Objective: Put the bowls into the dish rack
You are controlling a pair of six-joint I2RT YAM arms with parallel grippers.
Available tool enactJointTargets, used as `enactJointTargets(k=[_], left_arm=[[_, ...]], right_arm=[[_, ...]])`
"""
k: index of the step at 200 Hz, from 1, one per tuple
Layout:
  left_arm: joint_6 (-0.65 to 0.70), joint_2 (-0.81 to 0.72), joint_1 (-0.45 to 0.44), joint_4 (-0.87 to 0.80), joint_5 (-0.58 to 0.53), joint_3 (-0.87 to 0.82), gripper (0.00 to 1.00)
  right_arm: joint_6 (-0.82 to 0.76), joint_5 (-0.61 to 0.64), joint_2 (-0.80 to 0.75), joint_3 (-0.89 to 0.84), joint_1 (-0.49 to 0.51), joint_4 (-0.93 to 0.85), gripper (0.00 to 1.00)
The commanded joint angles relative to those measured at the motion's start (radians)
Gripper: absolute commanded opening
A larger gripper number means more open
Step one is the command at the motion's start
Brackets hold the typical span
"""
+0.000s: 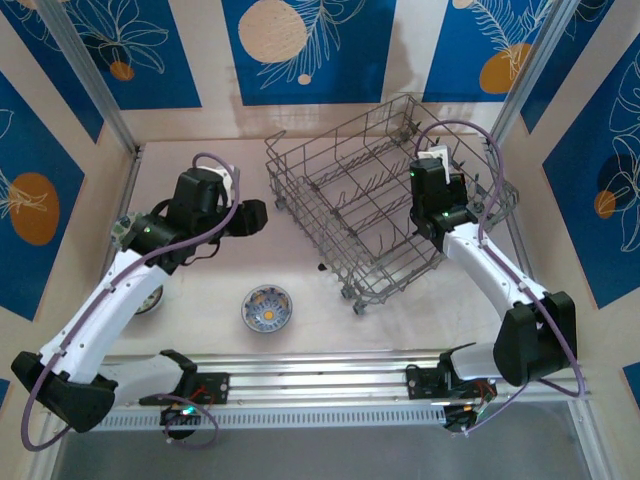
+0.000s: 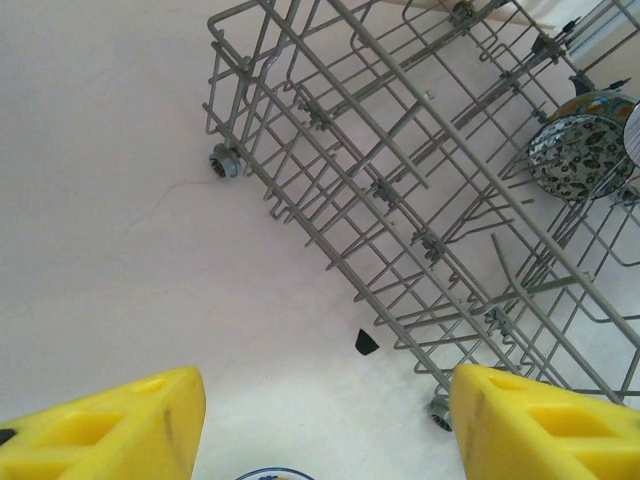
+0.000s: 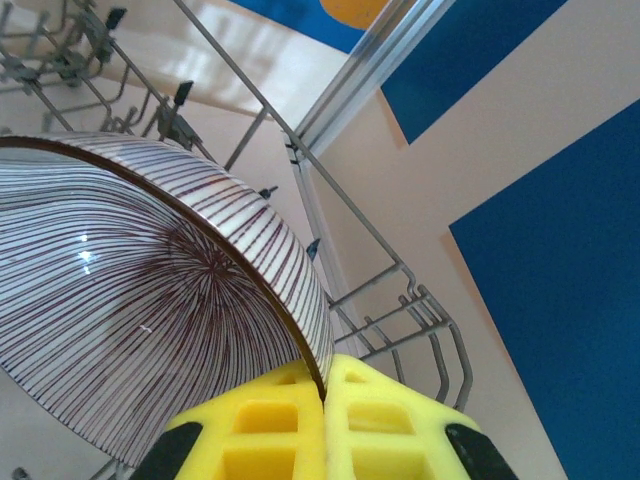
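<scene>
Right gripper [image 3: 322,388] is clenched on the rim of a striped bowl [image 3: 130,300], tilted at the right side of the rack [image 1: 330,190]. Left gripper [image 2: 325,395] is released, empty, above the table [image 1: 200,330] beside the rack. A patterned bowl [image 1: 267,307] sits on the table.

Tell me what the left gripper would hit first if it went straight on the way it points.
Probably the near wire wall of the dish rack: the open left gripper faces it across the table, a small black piece lying between. If pitched downward, it could meet the table first; depth is unclear.
</scene>
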Motion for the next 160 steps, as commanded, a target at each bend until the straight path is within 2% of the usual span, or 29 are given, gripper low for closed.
enactJointTargets(k=[1, 66, 126, 160], left_arm=[[0.026, -0.017, 0.018, 0.009, 0.022, -0.014, 0.66], [0.075, -0.018, 0.111, -0.001, 0.109, -0.027, 0.66], [0.086, -0.03, 0.149, 0.023, 0.165, -0.067, 0.66], [0.095, -0.029, 0.162, 0.03, 0.185, -0.075, 0.66]], right_arm=[[-0.023, 0.047, 0.003, -0.023, -0.02, 0.153, 0.0], [-0.133, 0.087, 0.056, -0.069, -0.031, 0.268, 0.0], [-0.155, 0.143, 0.078, -0.088, -0.047, 0.295, 0.0], [-0.118, 0.169, 0.108, -0.073, -0.039, 0.247, 0.0]])
